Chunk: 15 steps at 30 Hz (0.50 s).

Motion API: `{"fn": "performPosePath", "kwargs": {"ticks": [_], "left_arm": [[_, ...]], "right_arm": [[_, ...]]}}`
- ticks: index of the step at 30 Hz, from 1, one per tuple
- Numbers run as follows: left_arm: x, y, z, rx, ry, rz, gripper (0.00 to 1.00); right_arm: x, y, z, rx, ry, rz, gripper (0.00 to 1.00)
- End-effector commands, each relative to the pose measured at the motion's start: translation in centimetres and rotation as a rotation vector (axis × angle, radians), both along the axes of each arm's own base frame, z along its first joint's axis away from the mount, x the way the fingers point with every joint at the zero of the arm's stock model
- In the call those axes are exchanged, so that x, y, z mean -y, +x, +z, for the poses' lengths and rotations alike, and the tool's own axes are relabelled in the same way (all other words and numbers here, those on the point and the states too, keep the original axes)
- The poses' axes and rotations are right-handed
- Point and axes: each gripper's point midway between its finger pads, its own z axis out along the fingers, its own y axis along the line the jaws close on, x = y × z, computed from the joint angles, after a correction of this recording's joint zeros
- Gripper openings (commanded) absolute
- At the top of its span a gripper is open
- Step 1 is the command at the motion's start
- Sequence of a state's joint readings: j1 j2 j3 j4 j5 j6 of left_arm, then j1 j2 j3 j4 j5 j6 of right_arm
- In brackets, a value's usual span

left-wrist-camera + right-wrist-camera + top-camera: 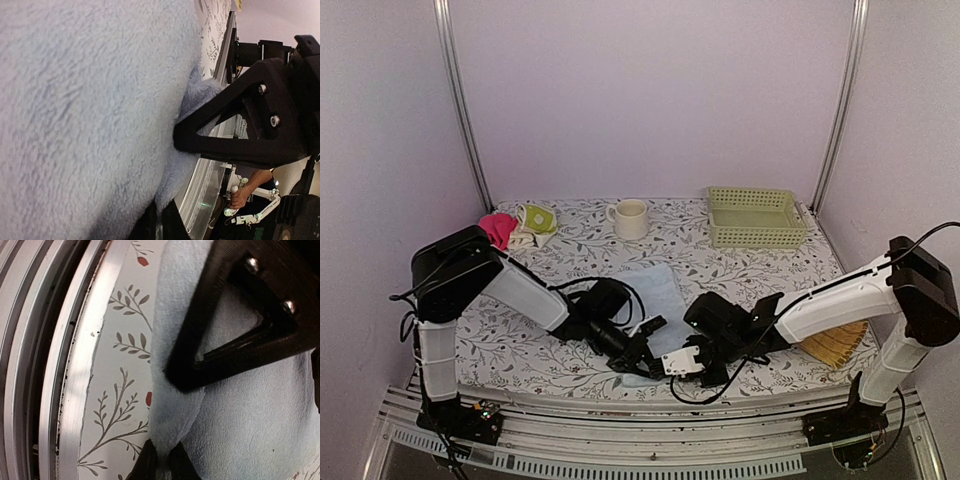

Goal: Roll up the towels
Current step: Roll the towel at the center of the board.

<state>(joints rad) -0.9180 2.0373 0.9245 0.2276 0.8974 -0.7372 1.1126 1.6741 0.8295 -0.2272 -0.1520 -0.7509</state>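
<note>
The pale blue towel point(658, 292) lies flat on the patterned table, its near edge at the front. My left gripper point(638, 358) point(161, 205) is shut on that near edge, and terry pile fills the left wrist view. Right beside it, my right gripper point(682, 365) point(163, 442) is shut on a bunched fold of the same edge point(200, 390). Each wrist view shows the other gripper's black triangular finger pressed on the towel. The yellow-green patterned towel point(537, 220) lies crumpled at the back left.
A pink cloth point(498, 228) lies beside the patterned towel. A cream mug point(630, 218) and a green basket point(755, 216) stand at the back. A bamboo tray point(835, 345) sits under the right arm. The table's metal front rail point(65, 370) runs just beside the towel edge.
</note>
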Motion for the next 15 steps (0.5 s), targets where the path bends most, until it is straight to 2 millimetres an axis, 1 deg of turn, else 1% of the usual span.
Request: {"fn": "performPosePath", "kwargs": {"ticks": [1, 2, 4, 6, 8, 10, 12, 13, 14, 15], "left_arm": [[-0.7, 1.7, -0.1, 0.082, 0.013, 0.021, 0.0], [-0.8, 1.8, 0.3, 0.117, 0.006, 0.021, 0.03], [-1.4, 2.6, 1.8, 0.228, -0.005, 0.051, 0.17], [-2.3, 2.9, 2.9, 0.34, -0.005, 0.066, 0.28], [-3.7, 3.1, 3.7, 0.433, 0.012, 0.089, 0.39], [-4.8, 3.1, 4.6, 0.508, 0.02, 0.123, 0.43], [-5.9, 3.0, 5.3, 0.575, 0.027, 0.168, 0.43], [-6.2, 2.6, 5.8, 0.617, 0.022, 0.177, 0.44], [-6.6, 2.3, 6.7, 0.675, 0.015, 0.193, 0.44], [-6.8, 1.9, 7.0, 0.728, 0.023, 0.195, 0.43]], "right_arm": [[-0.1, -1.7, -0.4, -0.105, -0.029, 0.043, 0.05], [-0.1, -2.4, -0.2, -0.152, -0.028, 0.056, 0.04], [0.2, -2.9, 0.3, -0.259, -0.026, 0.047, 0.03], [0.6, -3.2, 0.4, -0.377, -0.048, 0.024, 0.03], [0.7, -3.4, 0.6, -0.537, -0.057, -0.021, 0.03], [0.9, -3.2, 0.6, -0.682, -0.059, -0.063, 0.03], [1.0, -2.6, 0.3, -0.798, -0.062, -0.101, 0.03], [1.0, -2.3, 0.1, -0.852, -0.068, -0.119, 0.03], [1.0, -1.9, -0.1, -0.9, -0.073, -0.134, 0.03], [1.2, -1.9, -0.6, -0.964, -0.088, -0.156, 0.03]]}}
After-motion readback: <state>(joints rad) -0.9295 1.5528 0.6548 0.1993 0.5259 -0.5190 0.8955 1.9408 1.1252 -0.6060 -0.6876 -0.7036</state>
